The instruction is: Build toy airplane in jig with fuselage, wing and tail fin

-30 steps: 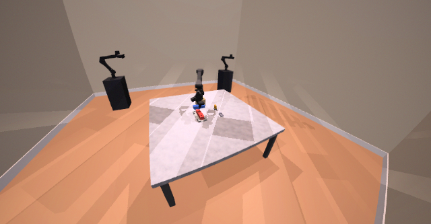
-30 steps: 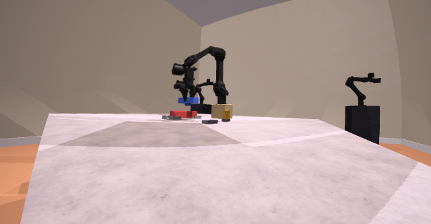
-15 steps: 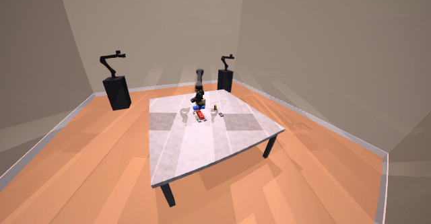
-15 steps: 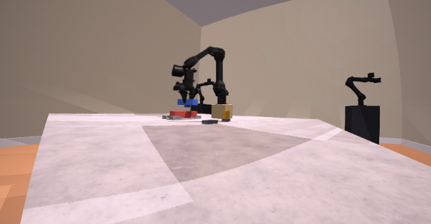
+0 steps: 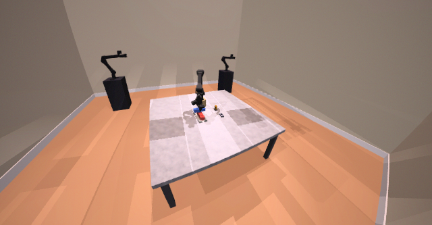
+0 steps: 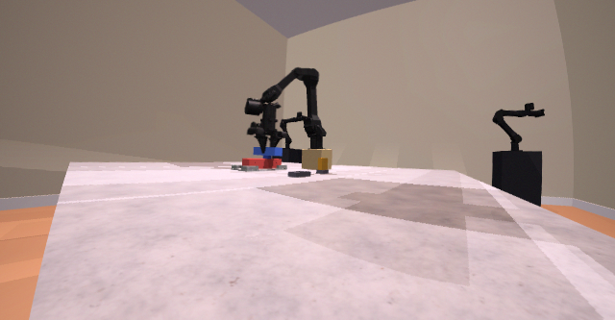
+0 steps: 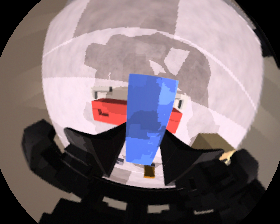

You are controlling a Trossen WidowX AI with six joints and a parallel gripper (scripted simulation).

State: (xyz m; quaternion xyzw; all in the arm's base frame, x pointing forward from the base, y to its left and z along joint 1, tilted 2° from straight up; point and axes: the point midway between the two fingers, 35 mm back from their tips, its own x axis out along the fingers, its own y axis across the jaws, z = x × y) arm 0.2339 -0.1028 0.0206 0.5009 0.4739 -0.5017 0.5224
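My gripper (image 5: 201,108) (image 6: 269,150) (image 7: 144,125) is shut on the blue wing (image 5: 196,110) (image 6: 258,150) (image 7: 152,95), gripping it across its middle. The wing is about level and lies crosswise over the red fuselage (image 5: 201,116) (image 6: 251,162) (image 7: 107,112), very close above it. A bit of blue shows under the wing, near the fuselage top; whether it is in the socket cannot be told. The fuselage lies flat in the grey cradle (image 6: 249,168) (image 7: 109,92). The orange tail fin (image 5: 216,107) (image 6: 323,163) (image 7: 149,171) stands upright on a dark base, apart from the fuselage.
A small dark flat piece (image 5: 221,115) (image 6: 299,174) lies on the table between the cradle and the tail fin. A tan block (image 5: 204,102) (image 6: 313,159) (image 7: 210,141) stands near the arm's base. Two other arms stand on black pedestals beyond the table.
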